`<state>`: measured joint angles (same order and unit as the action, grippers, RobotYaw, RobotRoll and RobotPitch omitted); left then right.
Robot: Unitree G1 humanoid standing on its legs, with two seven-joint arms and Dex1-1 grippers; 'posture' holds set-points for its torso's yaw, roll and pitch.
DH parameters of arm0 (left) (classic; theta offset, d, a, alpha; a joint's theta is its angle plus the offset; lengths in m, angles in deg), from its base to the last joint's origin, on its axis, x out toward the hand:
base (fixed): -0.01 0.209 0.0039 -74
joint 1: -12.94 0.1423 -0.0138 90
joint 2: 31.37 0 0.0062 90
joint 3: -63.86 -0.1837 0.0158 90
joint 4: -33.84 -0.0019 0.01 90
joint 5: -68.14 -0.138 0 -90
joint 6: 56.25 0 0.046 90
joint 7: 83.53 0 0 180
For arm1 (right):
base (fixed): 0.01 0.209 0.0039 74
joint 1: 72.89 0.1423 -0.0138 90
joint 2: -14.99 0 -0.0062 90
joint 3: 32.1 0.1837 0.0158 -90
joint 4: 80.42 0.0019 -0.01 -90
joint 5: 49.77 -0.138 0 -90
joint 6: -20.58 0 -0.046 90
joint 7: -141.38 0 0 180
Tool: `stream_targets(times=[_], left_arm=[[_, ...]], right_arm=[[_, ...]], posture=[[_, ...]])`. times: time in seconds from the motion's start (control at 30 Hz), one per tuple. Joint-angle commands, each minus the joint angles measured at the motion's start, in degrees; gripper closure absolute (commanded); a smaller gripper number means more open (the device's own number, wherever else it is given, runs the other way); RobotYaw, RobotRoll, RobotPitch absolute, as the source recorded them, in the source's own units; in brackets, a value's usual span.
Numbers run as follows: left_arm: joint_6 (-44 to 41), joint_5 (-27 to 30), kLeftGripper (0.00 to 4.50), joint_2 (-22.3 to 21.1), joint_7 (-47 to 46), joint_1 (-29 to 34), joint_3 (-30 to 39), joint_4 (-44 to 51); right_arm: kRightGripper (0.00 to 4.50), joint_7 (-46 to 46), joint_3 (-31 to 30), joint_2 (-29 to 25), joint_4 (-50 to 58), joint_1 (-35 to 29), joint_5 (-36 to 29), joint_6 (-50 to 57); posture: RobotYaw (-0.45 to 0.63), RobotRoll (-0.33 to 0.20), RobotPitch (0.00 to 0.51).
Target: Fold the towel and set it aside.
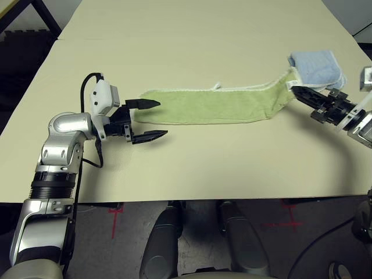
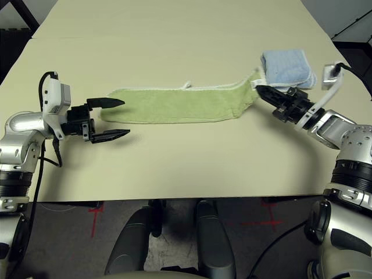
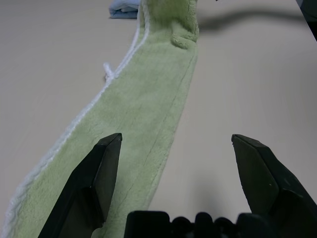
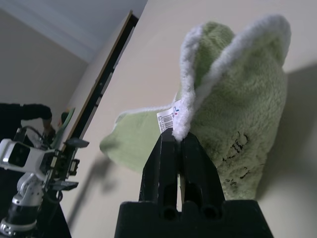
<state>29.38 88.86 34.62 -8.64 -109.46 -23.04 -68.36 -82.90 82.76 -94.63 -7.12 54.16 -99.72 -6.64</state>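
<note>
Lying lengthwise-folded, the towel (image 1: 215,104) needs another fold — right gripper (image 1: 297,91) pinches its end (left gripper (image 1: 152,119) gapes).

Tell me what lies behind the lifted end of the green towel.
A folded light blue cloth lies behind the towel end that the right pincer holds. The towel covers a bit of the cloth's left edge.
</note>
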Motion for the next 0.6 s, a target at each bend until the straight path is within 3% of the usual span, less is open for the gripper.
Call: stream_targets(times=[0.03,0.4,0.6], left_arm=[[-0.2,0.1,0.0,-0.5,-0.1,0.7,-0.2,0.6],[-0.6,0.0,0.0,-0.4,-0.6,0.5,-0.4,0.9],[-0.9,0.2,0.0,-0.6,-1.2,1.2,-0.1,1.8]], right_arm=[[4.48,-0.9,-3.9,0.2,2.1,-0.3,1.5,-0.5],[4.48,5.2,-12.7,10.4,4.6,7.1,5.8,-2.6],[4.48,5.7,-17.1,11.6,4.9,6.8,8.3,-1.7]], posture=[[-0.07,0.0,0.192],[-0.06,0.0,0.188],[-0.05,0.0,0.19]])
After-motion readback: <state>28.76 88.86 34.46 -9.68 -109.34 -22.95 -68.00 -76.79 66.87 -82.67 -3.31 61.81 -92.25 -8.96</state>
